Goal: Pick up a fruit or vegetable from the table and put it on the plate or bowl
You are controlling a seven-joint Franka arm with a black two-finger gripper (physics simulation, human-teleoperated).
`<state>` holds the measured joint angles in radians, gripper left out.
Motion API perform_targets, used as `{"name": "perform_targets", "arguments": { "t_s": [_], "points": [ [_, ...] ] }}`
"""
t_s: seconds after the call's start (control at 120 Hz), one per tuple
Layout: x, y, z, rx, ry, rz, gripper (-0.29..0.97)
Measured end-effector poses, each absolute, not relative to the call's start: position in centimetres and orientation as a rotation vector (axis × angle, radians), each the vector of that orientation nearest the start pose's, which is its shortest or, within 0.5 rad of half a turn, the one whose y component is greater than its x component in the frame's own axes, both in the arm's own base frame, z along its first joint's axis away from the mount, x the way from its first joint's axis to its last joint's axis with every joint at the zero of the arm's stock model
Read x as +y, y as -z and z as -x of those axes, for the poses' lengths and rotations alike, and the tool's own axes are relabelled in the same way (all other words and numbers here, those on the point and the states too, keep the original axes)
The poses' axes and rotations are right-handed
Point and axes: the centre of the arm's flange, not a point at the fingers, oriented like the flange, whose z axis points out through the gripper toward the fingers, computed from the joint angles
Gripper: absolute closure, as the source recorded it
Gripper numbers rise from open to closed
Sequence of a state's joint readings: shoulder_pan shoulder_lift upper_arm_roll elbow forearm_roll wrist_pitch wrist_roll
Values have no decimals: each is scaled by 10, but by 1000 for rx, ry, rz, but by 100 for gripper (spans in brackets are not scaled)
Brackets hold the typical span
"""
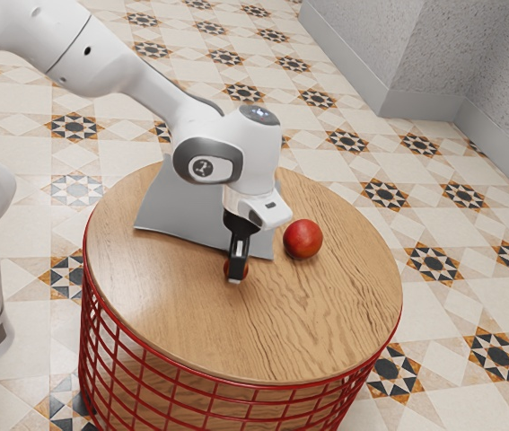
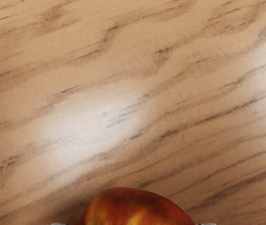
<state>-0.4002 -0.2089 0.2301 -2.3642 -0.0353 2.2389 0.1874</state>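
A small red-orange fruit (image 2: pixel 133 208) is lying directly under our black two-finger hand (image 1: pixel 236 272) on the round wooden bench (image 1: pixel 308 314). Gripping or not, we cannot tell.

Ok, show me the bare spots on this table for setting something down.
Widest bare wood: the near half of the table, in front of the small fruit and red apple. Also a strip along the exterior view's left rim, below the grey plate. Crowded at the back, where plate, fruit and apple cluster under the arm.
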Motion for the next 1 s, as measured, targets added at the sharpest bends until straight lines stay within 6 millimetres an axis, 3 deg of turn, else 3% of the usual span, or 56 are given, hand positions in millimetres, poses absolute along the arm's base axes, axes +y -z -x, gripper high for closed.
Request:
{"name": "perform_targets", "arguments": {
  "t_s": [0.158,0.267,0.342,0.45,0.567,0.633,0.733,0.858,1.0],
  "points": [
    [-86,-420,-468,562,148,3162,43],
    [-88,-450,-468,574,241,3163,42],
    [-53,-471,-477,478,306,3181,42],
    [17,-500,-495,306,375,3173,41],
    [78,-500,-496,161,356,3160,41],
    [101,-496,-492,110,335,3156,42],
    [126,-493,-487,56,313,3152,42],
    [135,-492,-483,50,300,3141,42],
    [141,-493,-482,48,300,3138,16]
  ]
}}
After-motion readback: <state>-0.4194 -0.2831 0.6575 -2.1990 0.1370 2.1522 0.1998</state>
